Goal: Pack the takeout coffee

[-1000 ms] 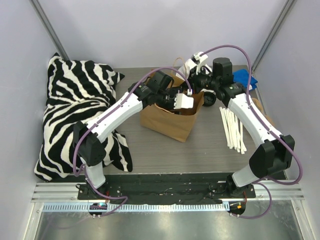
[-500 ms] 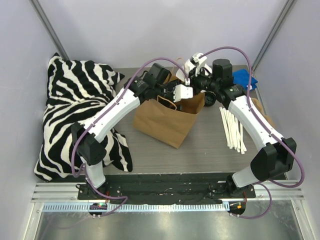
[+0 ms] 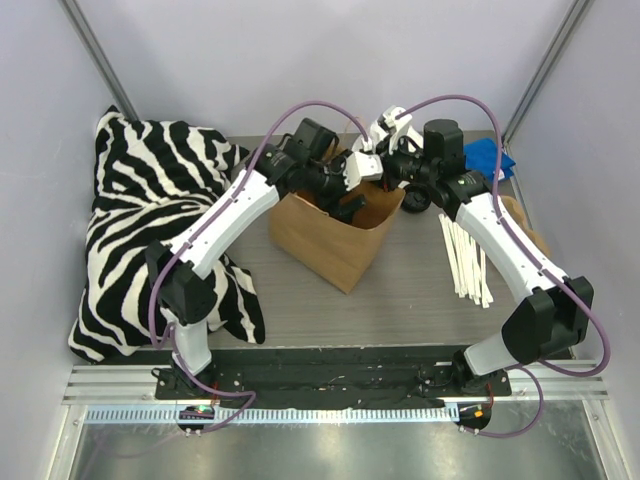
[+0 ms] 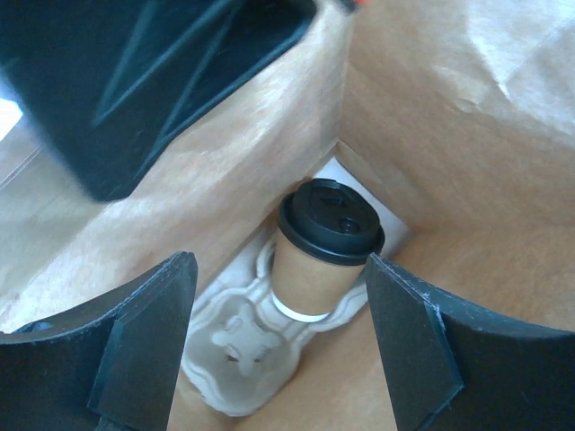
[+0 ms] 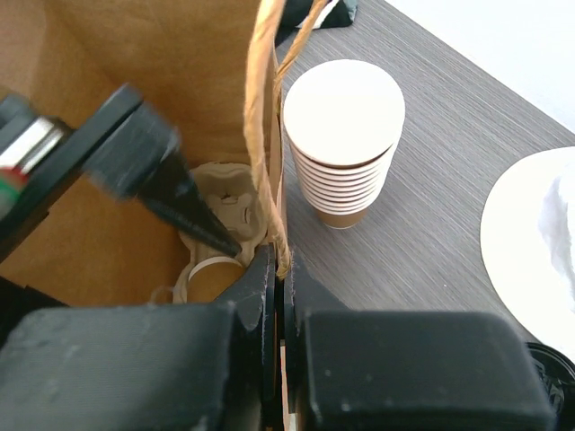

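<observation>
The takeout coffee [image 4: 327,253], a kraft-brown cup with a black lid, stands upright in a pulp cup carrier [image 4: 241,346] at the bottom of a brown paper bag [image 3: 330,238]. My left gripper [image 4: 278,266] hangs open above the cup, one finger on each side and touching nothing; from the top view it [image 3: 348,205] sits in the bag's mouth. My right gripper [image 5: 281,269] is shut on the bag's rim, just below the twisted paper handle [image 5: 260,108]. The cup is hidden in the top view.
A stack of lidless paper cups [image 5: 344,144] stands right outside the bag, with a white plate [image 5: 530,233] beyond it. White stirrers [image 3: 466,262] lie at the right, a blue cloth [image 3: 491,156] at the back right, a zebra pillow [image 3: 160,230] on the left.
My left gripper has stayed about where it was in the bag, opening slightly. The bag has shifted a little on the table. My right gripper stays clamped on the rim.
</observation>
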Robot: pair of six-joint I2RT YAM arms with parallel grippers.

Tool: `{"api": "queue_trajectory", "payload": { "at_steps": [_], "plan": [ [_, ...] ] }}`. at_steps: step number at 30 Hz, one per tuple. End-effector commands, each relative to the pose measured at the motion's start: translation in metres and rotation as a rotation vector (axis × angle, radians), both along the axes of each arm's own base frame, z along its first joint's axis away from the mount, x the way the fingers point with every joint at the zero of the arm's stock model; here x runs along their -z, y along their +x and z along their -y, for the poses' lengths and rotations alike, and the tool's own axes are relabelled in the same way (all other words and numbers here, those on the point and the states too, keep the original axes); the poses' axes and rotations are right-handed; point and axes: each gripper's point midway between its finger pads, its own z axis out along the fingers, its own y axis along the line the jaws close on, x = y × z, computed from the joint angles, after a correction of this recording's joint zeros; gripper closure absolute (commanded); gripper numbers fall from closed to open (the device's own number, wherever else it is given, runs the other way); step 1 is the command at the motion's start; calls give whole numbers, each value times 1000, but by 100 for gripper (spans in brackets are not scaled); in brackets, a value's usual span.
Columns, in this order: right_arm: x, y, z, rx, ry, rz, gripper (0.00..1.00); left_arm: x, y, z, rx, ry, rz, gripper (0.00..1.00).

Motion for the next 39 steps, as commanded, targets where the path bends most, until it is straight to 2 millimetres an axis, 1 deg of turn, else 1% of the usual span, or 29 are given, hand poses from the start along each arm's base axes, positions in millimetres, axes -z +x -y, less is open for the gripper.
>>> {"api": "queue_trajectory", "payload": {
  "at_steps": [1,6,12,16,17,20,21,23,24,26,29,33,36,39],
  "plan": [
    [-25,-5,2,1,4,92,99,-45,-1,-7,-52,-135,-19,20],
    [-25,-7,2,-9,7,84,99,-72,-2,-18,-91,-202,-26,20],
    [-26,-12,-3,-39,20,74,99,-107,6,-34,-173,-308,-34,18],
    [-28,-16,-5,-57,29,66,99,-125,9,-38,-211,-377,-33,17],
    [-28,-17,-6,-62,31,64,99,-135,9,-38,-223,-413,-34,17],
    [-33,-21,-9,-82,46,62,99,-152,19,-45,-287,-494,-33,14],
    [-36,-24,-10,-93,53,65,99,-161,22,-52,-314,-523,-25,13],
    [-38,-27,-12,-107,58,66,99,-174,29,-57,-340,-571,-5,12],
    [-41,-30,-12,-118,62,70,99,-180,33,-63,-378,-596,-10,11],
    [-43,-34,-14,-131,67,70,99,-188,39,-68,-410,-623,4,10],
    [-49,-41,-18,-153,76,80,99,-194,49,-81,-468,-656,8,8],
    [-54,-49,-21,-185,87,79,99,-195,58,-91,-522,-669,2,8],
    [-56,-60,-24,-218,100,66,99,-190,67,-102,-579,-669,-5,7],
    [-54,-67,-27,-246,112,38,99,-179,77,-113,-630,-663,-37,7]
  ]
}}
